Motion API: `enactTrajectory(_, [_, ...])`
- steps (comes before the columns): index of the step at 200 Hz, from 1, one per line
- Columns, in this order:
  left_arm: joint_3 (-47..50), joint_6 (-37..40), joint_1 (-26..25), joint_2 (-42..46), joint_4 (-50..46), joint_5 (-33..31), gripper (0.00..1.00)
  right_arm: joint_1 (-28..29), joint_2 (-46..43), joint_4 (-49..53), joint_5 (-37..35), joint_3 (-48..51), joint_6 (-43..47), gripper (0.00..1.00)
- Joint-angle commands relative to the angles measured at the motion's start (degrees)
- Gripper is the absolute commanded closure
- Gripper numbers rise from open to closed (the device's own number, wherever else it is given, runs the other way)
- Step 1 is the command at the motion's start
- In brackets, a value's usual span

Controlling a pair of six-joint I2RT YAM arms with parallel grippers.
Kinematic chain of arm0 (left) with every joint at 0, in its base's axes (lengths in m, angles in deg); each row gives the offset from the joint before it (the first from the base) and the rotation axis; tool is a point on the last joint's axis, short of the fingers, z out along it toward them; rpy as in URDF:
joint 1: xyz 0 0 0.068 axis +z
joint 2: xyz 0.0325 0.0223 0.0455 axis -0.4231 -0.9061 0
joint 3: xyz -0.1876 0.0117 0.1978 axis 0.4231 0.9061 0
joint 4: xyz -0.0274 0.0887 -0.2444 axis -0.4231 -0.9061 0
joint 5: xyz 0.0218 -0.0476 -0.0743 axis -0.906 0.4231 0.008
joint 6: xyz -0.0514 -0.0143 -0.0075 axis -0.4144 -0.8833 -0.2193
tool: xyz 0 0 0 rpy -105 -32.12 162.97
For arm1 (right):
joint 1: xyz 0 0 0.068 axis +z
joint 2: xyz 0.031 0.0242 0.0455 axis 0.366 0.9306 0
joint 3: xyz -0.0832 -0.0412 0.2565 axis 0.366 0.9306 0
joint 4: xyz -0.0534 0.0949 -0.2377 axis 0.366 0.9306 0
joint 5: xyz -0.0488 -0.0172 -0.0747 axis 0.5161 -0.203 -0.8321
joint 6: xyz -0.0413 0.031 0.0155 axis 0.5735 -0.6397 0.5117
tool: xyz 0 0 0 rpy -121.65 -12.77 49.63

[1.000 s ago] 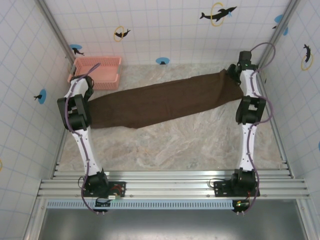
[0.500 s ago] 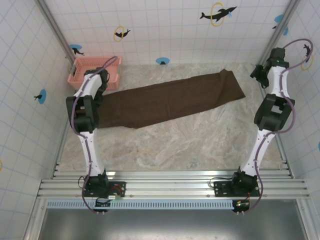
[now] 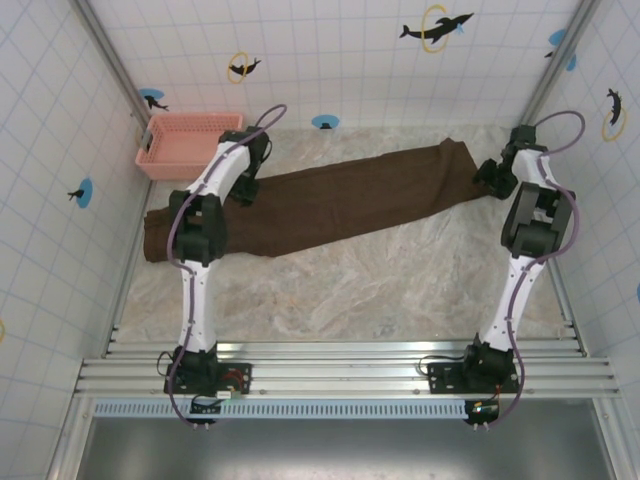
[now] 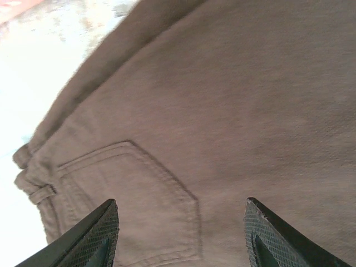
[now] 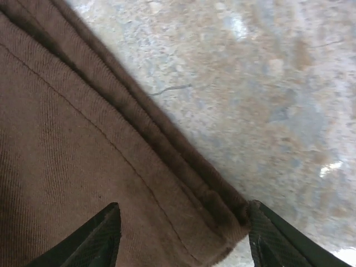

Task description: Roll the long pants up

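Under the released left end effector (image 4: 179,202) lie the long pants (image 3: 340,205). They spread toward 9 o'clock from the released right end effector (image 5: 183,204).

The top camera sits high behind the near edge of the counter (image 3: 380,290), looking down and forward toward the tiled back wall (image 3: 330,60), far enough to take in the whole surface and the long pants (image 3: 330,205). The left wrist camera looks down between the left jaws from very close onto the seat and a back pocket (image 4: 133,206), the stretch under the left arm (image 3: 200,225) in the top view. The right wrist camera, equally close between the right jaws, faces the hem corner (image 5: 222,219) and bare counter, the top view's right end of the pants.
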Motion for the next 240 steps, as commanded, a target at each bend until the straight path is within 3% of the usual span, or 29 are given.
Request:
enactTrajectory(1, [-1.8,-2.3,-0.9,-1.9,-3.3,1.9,0.39,1.0,4.1,-0.2,1.7,-1.0,-1.1,0.45])
enactTrajectory(19, [-2.5,-3.1,-1.1,-2.1,-3.6,3.1,0.39,1.0,4.2,-0.2,2.4,-0.6,-1.4,0.61])
enactTrajectory(40, [-3.6,-4.3,-1.7,-2.4,-3.8,3.9,0.39,0.6,3.2,-0.3,3.2,0.7,-1.5,0.88])
enactTrajectory(55, [-4.9,-5.8,-2.3,-3.3,-4.1,5.0,0.39,0.4,1.8,-0.5,2.8,1.9,-1.2,1.00])
enactTrajectory(91, [-11.6,-10.9,-4.9,-8.3,-4.9,11.7,0.41,-1.7,-4.7,-1.8,0.5,6.5,-0.8,1.00])
enactTrajectory(134, [-16.6,-18.1,-10.0,-12.3,-2.2,19.9,0.42,-7.3,-22.8,-4.2,-5.7,17.1,0.1,1.00])
enactTrajectory(166, [-17.5,-22.8,-14.3,-13.7,0.9,24.9,0.42,-10.4,-31.6,-2.3,-7.8,21.0,4.4,1.00])
enactTrajectory(203, [-18.5,-28.2,-19.7,-15.7,4.9,30.5,0.42,-12.8,-39.9,-4.4,-2.6,29.0,4.3,1.00])
enactTrajectory(240, [-21.4,-35.7,-25.2,-20.0,9.4,37.0,0.41,-10.9,-46.4,-7.4,4.5,34.5,1.7,1.00])
